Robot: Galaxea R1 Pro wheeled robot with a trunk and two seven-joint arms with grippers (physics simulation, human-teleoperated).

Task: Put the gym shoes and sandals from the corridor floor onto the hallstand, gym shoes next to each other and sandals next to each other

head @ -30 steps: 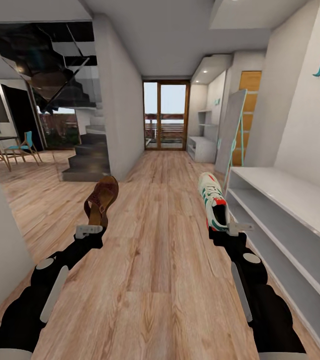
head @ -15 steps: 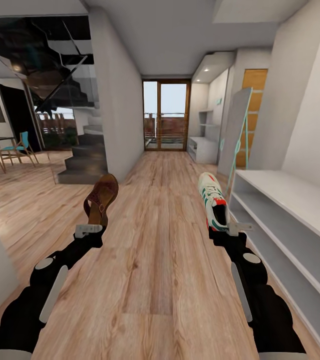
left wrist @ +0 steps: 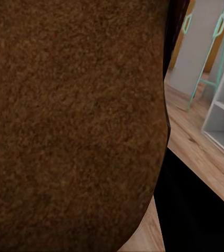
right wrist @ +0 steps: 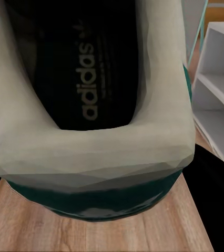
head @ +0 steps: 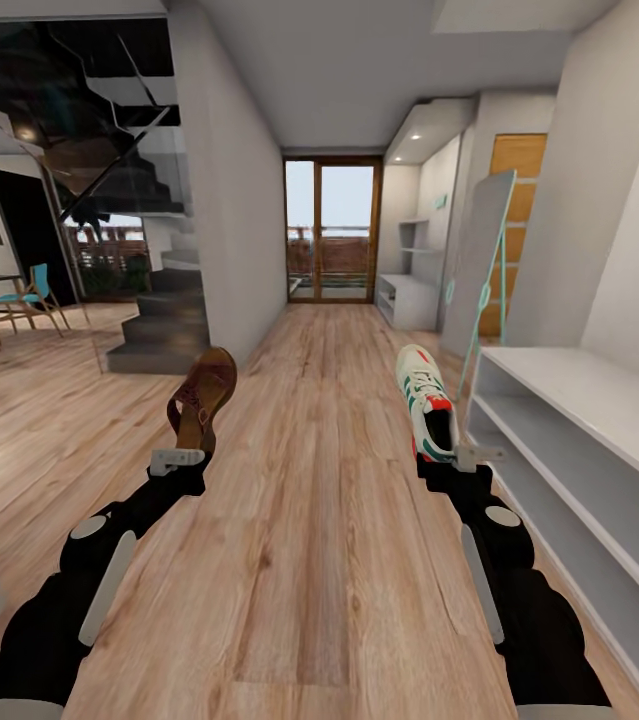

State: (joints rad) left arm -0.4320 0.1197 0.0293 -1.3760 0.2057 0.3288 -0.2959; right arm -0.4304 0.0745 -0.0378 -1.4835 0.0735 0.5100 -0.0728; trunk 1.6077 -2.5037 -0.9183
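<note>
My left gripper [head: 180, 459] is shut on the heel end of a brown sandal [head: 202, 397], which points up and forward above the corridor floor [head: 319, 520]. In the left wrist view the sandal [left wrist: 75, 121] is a close brown surface. My right gripper [head: 459, 457] is shut on the heel of a white gym shoe [head: 425, 400] with green stripes and red accents. Up close in the right wrist view, the gym shoe [right wrist: 91, 142] shows its dark insole. The hallstand [head: 405, 297], with floating shelves above it, stands far down the corridor on the right.
A plain low grey bench [head: 589, 400] with open shelves runs along the right wall beside my right arm. A leaning mirror [head: 479, 270] with a teal frame stands just beyond it. Stairs [head: 159, 330] and a white wall [head: 234, 240] lie left; a glass door [head: 331, 230] ends the corridor.
The whole view has shifted as the camera moved forward along the corridor; the left wall edge has slid almost out of view. Both arms hold the sandal and gym shoe as before.
</note>
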